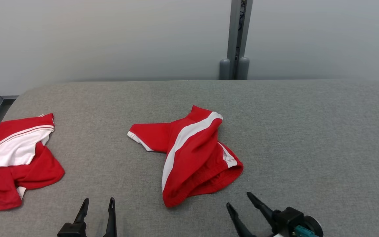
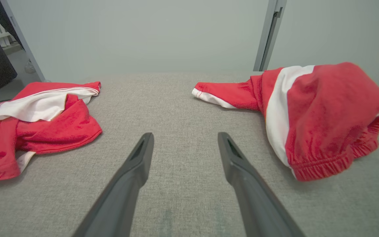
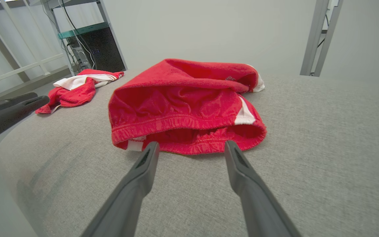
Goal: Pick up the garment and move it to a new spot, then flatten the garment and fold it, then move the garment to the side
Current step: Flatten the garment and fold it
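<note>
A crumpled red garment (image 1: 192, 154) with a white side stripe lies bunched near the middle of the grey table, its elastic waistband facing me. From the right wrist camera the garment (image 3: 186, 108) fills the centre, just beyond the fingertips. My right gripper (image 1: 239, 199) stands open at the lower right, close to the waistband and apart from it. At the lower left my left gripper (image 1: 99, 201) is open over bare table, with nothing between its fingers; in the left wrist view the garment (image 2: 321, 118) sits to its right.
A second red and white garment (image 1: 15, 158) lies crumpled at the table's left edge. The grey padded table (image 1: 308, 131) stretches to the right and back. A grey post (image 1: 237, 39) stands behind the far edge. Shelving with dark equipment (image 3: 87, 46) stands off to the left.
</note>
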You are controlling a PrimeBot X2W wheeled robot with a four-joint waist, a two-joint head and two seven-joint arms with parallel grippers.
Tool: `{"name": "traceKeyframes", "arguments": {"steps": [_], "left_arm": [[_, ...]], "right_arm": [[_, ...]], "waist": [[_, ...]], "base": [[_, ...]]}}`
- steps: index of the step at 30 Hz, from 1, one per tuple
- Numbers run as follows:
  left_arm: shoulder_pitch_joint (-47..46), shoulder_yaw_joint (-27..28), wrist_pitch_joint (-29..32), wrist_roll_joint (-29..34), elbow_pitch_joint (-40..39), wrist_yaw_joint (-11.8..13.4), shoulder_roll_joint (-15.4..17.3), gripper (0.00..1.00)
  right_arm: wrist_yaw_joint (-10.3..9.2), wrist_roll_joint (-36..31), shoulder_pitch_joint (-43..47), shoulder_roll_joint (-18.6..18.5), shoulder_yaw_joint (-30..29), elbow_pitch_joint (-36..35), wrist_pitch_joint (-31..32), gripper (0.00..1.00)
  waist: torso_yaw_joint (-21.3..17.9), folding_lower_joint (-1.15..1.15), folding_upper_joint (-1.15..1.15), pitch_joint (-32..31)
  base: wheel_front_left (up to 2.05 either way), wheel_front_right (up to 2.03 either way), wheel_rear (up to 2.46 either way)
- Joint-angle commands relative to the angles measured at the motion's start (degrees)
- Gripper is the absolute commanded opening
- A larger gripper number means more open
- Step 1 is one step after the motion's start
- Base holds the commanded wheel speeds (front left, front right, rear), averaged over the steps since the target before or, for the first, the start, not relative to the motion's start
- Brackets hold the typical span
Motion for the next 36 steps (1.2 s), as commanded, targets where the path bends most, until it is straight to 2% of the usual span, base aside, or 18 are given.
{"name": "traceKeyframes", "arguments": {"steps": [1, 7, 15, 25, 26, 27, 29, 30, 31, 35, 36], "left_arm": [[-0.6, -0.2, -0.3, -0.5, 0.1, 0.2, 0.3, 1.0], [-1.7, -1.9, -0.3, -1.2, 0.3, 0.5, 0.2, 1.0], [-2.7, -3.7, -0.3, -2.6, 0.2, 1.2, 0.2, 1.0], [-4.4, -5.7, -0.3, -3.9, 0.0, 2.0, 0.2, 1.0], [-4.4, -5.9, -0.3, -4.0, 0.0, 2.1, 0.2, 1.0], [-4.5, -6.1, -0.3, -4.1, 0.0, 2.1, 0.2, 1.0], [-4.8, -6.4, -0.3, -4.3, 0.0, 2.3, 0.2, 1.0], [-4.9, -6.5, -0.3, -4.4, 0.0, 2.4, 0.2, 1.0], [-5.0, -6.6, -0.3, -4.4, 0.1, 2.4, 0.2, 1.0], [-5.0, -6.5, -0.3, -4.6, 0.3, 2.5, 0.2, 1.0], [-4.6, -6.2, -0.3, -4.7, 0.4, 2.5, 0.2, 1.0]], "right_arm": [[-0.02, 0.9, -1.3, -0.3, 2.1, 0.4, 0.0, 1.0], [-0.02, 4.1, -5.8, -0.1, 10.2, 0.8, 0.0, 1.0], [-0.02, 6.9, -9.9, 0.4, 10.8, 2.6, 0.0, 1.0], [-0.02, 8.4, -13.2, 0.7, 12.0, 6.0, 0.0, 1.0], [-0.02, 8.6, -13.5, 0.8, 12.4, 6.0, 0.0, 0.94], [-0.02, 8.9, -13.9, 0.7, 12.8, 5.9, 0.0, 0.83], [-0.02, 9.2, -14.5, 0.7, 13.0, 5.9, 0.0, 0.44], [-0.02, 9.1, -14.9, 0.7, 12.7, 5.9, 0.0, 0.18], [-0.02, 9.0, -15.1, 0.7, 12.6, 6.0, 0.0, 0.0], [-0.02, 8.6, -15.6, 0.7, 10.2, 5.5, 0.0, 0.0], [-0.02, 7.9, -15.5, 0.7, 8.0, 5.0, 0.0, 0.0]], "waist": [[2.0, 0.0, 0.0, 0.9], [6.1, 0.0, 0.0, 3.2], [10.0, 0.0, 0.0, 5.6], [12.1, 0.0, 0.0, 7.6], [12.2, 0.0, 0.0, 7.8], [12.2, 0.0, 0.0, 7.9], [12.4, 0.0, 0.0, 8.1], [12.4, 0.0, 0.0, 8.2], [12.4, 0.0, 0.0, 8.2], [12.0, 0.0, 0.0, 8.0], [11.3, 0.0, 0.0, 7.6]], "base": [[0.0, 0.0, 0.0], [0.0, 0.0, 0.0], [0.0, 0.0, 0.0], [0.0, 0.0, 0.0], [0.0, 0.0, 0.0], [0.0, 0.0, 0.0], [0.0, 0.0, 0.0], [0.0, 0.0, 0.0], [0.0, 0.0, 0.0], [0.0, 0.0, 0.0], [0.0, 0.0, 0.0]]}}
